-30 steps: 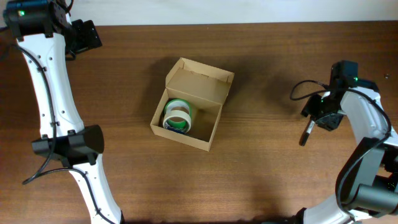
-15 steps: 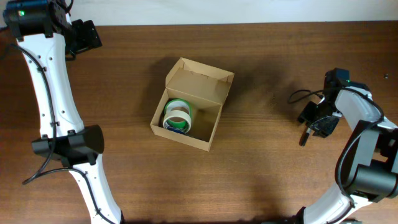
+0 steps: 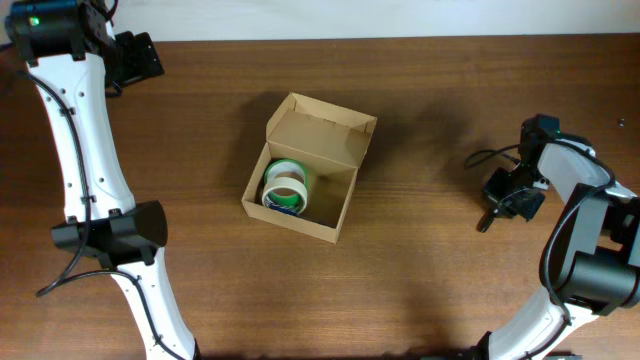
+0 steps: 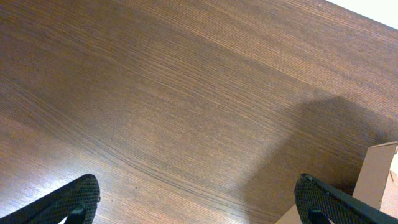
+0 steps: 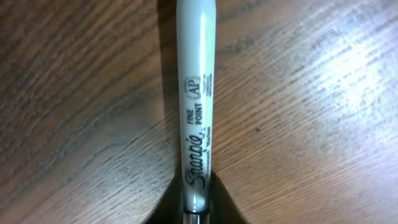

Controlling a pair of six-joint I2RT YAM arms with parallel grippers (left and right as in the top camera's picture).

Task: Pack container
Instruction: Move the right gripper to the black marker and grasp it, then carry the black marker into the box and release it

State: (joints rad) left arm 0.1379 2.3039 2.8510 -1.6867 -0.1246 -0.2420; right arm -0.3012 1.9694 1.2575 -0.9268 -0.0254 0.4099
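The container (image 3: 292, 220), an open brown cardboard box with its flap lid standing up, sits at the table's middle. Rolls of tape (image 3: 284, 186) lie inside it. At the right of the table my right gripper (image 3: 507, 204) is low over the wood and shut on a grey Sharpie marker (image 3: 485, 223). In the right wrist view the marker (image 5: 196, 106) runs straight up from between the jaws of that gripper (image 5: 196, 210), just above the table. My left gripper (image 4: 199, 208) stands wide open over bare wood, holding nothing, with a corner of the container (image 4: 377, 175) at its right.
The left arm's white links (image 3: 85, 150) run down the table's left side. A black cable (image 3: 490, 155) loops beside the right wrist. The table's far edge meets a white wall (image 3: 400, 15).
The right gripper has closed on the marker and shifted slightly downward in the overhead view. The left arm and the container have not moved.
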